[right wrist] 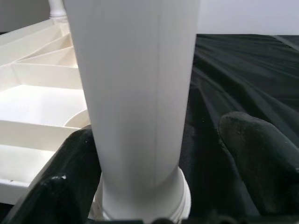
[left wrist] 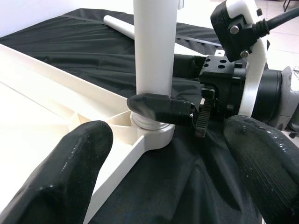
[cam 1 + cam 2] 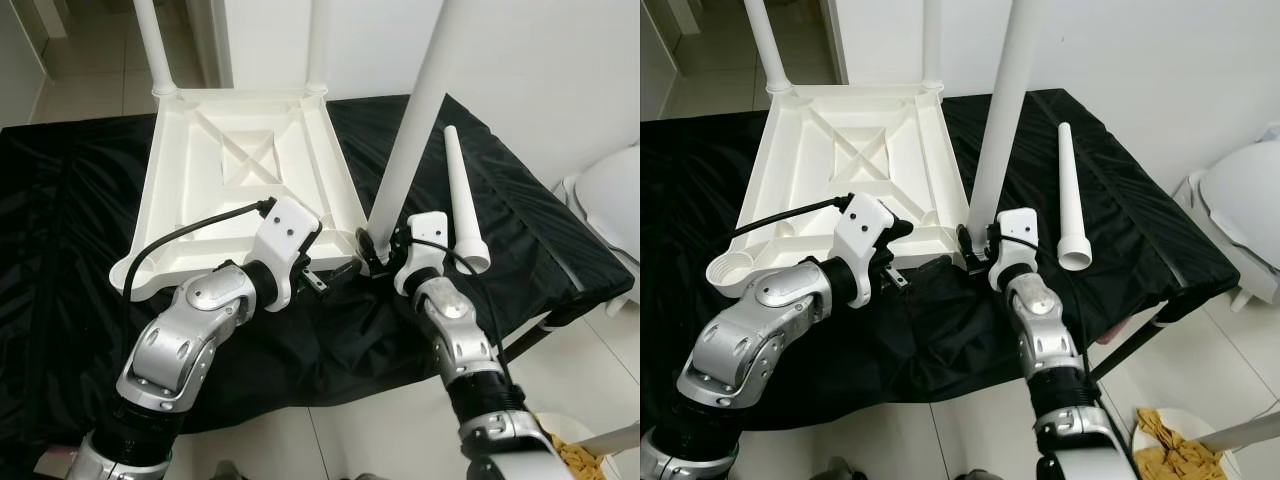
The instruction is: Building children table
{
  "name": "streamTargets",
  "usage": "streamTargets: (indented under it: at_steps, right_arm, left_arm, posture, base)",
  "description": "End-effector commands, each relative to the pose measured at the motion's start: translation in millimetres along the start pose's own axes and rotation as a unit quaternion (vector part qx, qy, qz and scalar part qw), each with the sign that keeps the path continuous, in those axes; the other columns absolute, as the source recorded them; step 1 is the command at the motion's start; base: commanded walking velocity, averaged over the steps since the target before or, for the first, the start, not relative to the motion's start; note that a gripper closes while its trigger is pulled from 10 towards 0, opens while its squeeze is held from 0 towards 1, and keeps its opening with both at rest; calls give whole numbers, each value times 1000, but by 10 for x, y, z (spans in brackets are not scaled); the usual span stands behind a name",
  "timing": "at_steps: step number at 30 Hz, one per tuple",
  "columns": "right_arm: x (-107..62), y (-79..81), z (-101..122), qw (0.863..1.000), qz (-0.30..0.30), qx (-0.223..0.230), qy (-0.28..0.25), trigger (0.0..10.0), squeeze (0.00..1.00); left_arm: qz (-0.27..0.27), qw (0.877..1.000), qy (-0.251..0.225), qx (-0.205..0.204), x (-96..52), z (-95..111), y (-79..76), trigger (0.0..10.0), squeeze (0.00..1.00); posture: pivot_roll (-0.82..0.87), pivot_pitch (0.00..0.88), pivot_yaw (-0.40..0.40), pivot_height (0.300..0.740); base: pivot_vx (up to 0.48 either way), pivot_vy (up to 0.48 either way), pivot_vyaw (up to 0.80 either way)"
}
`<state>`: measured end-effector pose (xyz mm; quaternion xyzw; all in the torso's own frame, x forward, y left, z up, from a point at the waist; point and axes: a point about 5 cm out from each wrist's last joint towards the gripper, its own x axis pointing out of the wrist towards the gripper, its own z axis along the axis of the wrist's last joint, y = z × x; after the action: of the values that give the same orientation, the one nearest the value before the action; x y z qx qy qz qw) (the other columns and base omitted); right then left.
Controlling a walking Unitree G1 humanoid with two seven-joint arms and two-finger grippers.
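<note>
White plastic tabletop (image 3: 240,190) upside down on black cloth (image 3: 70,250); two far legs (image 3: 150,45) fitted, third leg (image 3: 415,120) standing in near corner socket, fourth leg (image 3: 465,200) loose alongside, so roughly three-quarters done.

Left wrist view: left gripper (image 2: 168,154) spread wide, empty, just short of that socket.

Right wrist view: right gripper (image 1: 140,168) straddling third leg's base, fingers (image 1: 261,158) apparently not clamped.

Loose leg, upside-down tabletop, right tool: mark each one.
Loose leg (image 3: 462,196), left eye view, mid-shaft, lying on the black cloth.
Upside-down tabletop (image 3: 190,215), left eye view, bare inner panel.
Right tool (image 2: 161,108), left wrist view, finger at the upright leg's base.
</note>
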<state>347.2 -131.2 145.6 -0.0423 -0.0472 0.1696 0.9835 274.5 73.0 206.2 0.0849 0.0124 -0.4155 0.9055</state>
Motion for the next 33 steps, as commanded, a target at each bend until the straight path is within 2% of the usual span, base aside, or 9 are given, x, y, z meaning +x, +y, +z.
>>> streamTargets:
  at_steps: [1,3,5,10,21,22,23,24,33]
  right_arm:
    - [-3,-35,-29,1000,12,7,7,10000,0]
    - [60,-62,-27,997,80,-9,18,10000,0]
    - [60,-62,-27,997,80,-9,18,10000,0]
    - [148,-100,-16,982,178,-36,39,10000,0]
    - [185,-155,13,972,224,-51,53,10000,0]
    - [189,-176,16,970,231,-50,55,4000,0]
    - [189,-176,16,970,231,-50,55,4000,0]
    - [181,-196,7,968,239,-49,58,0,0]
    - [134,-238,-65,970,236,-25,60,0,0]
  left_arm:
    - [6,1000,6,3,-1,-25,1,10000,0]
    - [6,1000,5,5,-1,-16,7,10000,0]
    - [6,1000,5,5,-1,-16,7,10000,0]
    - [10,1000,4,8,-13,7,34,10000,0]
    - [13,1000,4,7,-24,16,44,10000,0]
    - [15,1000,4,7,-29,18,46,10000,0]
    - [15,1000,4,7,-29,18,46,10000,0]
    - [16,1000,4,7,-35,19,47,10000,0]
    - [14,1000,10,7,-45,-4,35,10000,0]
  posture:
    - [-38,33,-35,740]
    - [-31,29,-30,740]
    - [-31,29,-30,740]
    - [-20,33,-22,740]
    - [-10,39,-24,740]
    - [-6,41,-25,740]
    - [-6,41,-25,740]
    - [-2,43,-26,740]
    - [-6,44,-21,740]
  base:
    - [0,0,0]
    - [0,0,0]
    - [0,0,0]
    - [0,0,0]
    - [0,0,0]
    - [0,0,0]
    - [0,0,0]
    - [0,0,0]
    - [0,0,0]
